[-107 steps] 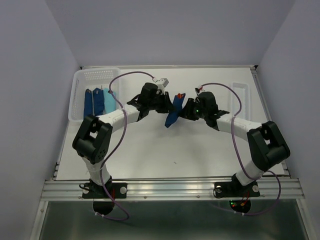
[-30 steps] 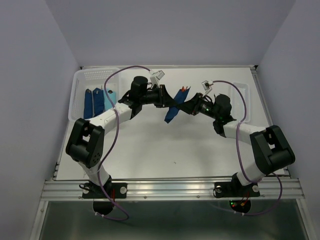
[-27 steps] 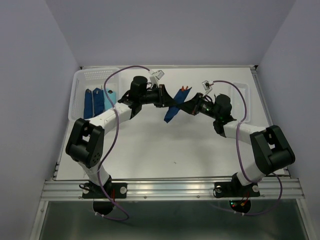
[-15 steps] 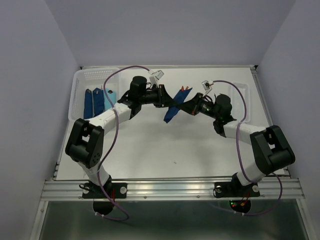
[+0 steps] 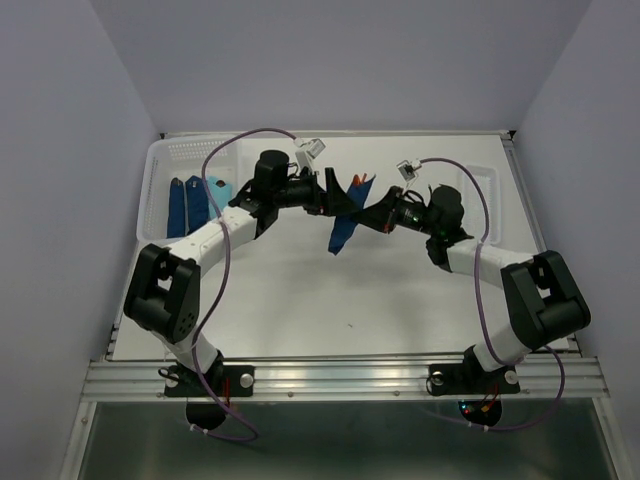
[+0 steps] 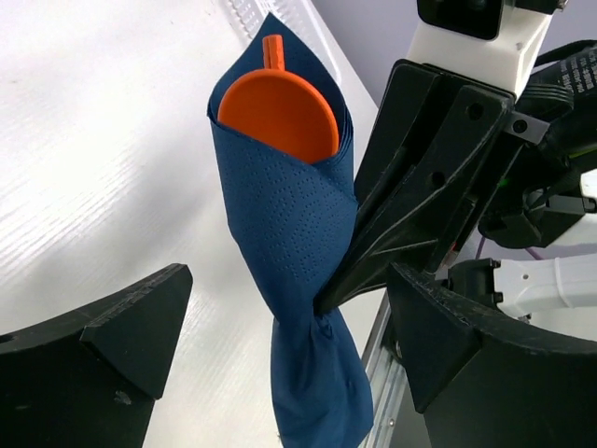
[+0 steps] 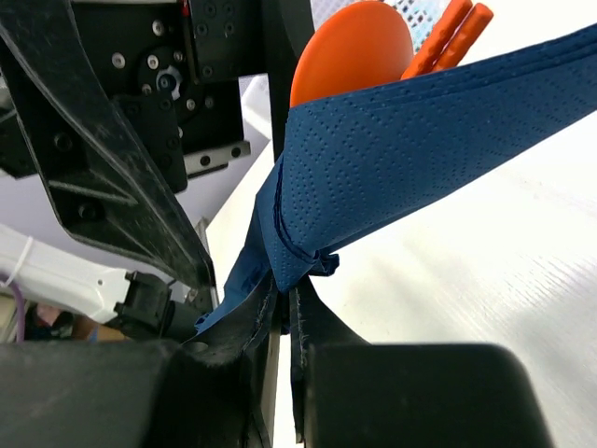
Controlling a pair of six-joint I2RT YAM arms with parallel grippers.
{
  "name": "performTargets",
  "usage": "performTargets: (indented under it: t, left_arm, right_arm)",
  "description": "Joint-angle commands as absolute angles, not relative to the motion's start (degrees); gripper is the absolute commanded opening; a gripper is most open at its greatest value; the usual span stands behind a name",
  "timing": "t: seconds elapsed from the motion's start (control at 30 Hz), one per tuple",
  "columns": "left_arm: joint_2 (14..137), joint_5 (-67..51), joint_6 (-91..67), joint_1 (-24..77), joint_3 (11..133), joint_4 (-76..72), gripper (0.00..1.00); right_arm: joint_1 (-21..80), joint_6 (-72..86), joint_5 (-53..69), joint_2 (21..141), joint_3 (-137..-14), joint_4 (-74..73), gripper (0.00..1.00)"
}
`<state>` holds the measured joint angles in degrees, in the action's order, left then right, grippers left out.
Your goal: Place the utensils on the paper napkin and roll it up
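My left gripper (image 6: 289, 280) has just let go. Its jaws stand wide on either side of the paper napkin (image 6: 289, 215), which is rolled around the orange utensils (image 6: 280, 112). My right gripper (image 7: 283, 303) alone pinches its twisted waist, so the roll looks finished.

Navy, dot-embossed paper napkin (image 6: 298, 243) — orange utensils (image 6: 280, 112).

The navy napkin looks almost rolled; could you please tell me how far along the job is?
Done: the orange utensils sit inside the paper napkin, which is wrapped round them as a cone. In hand: the right gripper pinches the roll's twisted waist, holding it off the table; the left gripper stands open either side of it, not touching. Left: probably just setting the roll down.
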<state>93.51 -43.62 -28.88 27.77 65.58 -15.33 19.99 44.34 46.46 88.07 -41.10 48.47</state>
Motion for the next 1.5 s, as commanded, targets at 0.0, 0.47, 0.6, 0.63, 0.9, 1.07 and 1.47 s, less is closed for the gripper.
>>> performTargets:
  t: [0.0, 0.47, 0.6, 0.63, 0.9, 1.07, 1.47]
  left_arm:
    - [88.6, -45.5, -26.6, 26.0, 66.0, -15.6, 0.99]
    - [90.3, -55.9, -33.0, 25.8, 62.1, -25.4, 0.99]
    - [90.6, -57.7, -35.4, 26.2, 61.2, -29.0, 0.94]
    - [90.7, -57.7, -35.9, 26.2, 61.0, -29.8, 0.92]
    - [91.1, -59.0, -38.5, 26.5, 60.7, -33.2, 0.62]
    - [91.1, -59.0, -39.2, 26.6, 60.6, -34.2, 0.48]
    - [91.9, -59.0, -40.1, 26.8, 60.6, -34.9, 0.16]
  right_arm:
    - [20.0, 41.1, 51.6, 86.9, -45.3, 48.3, 0.01]
    - [20.0, 28.7, 60.5, 88.8, -54.7, 33.8, 0.01]
    - [20.0, 28.8, 60.4, 89.0, -55.1, 33.8, 0.01]
    - [20.0, 28.9, 60.3, 89.1, -55.1, 33.8, 0.01]
    - [20.0, 28.9, 60.1, 89.1, -54.9, 33.8, 0.01]
    - [20.0, 28.9, 60.1, 89.2, -54.9, 33.8, 0.01]
    - [20.0, 29.5, 60.1, 89.4, -55.0, 34.5, 0.01]
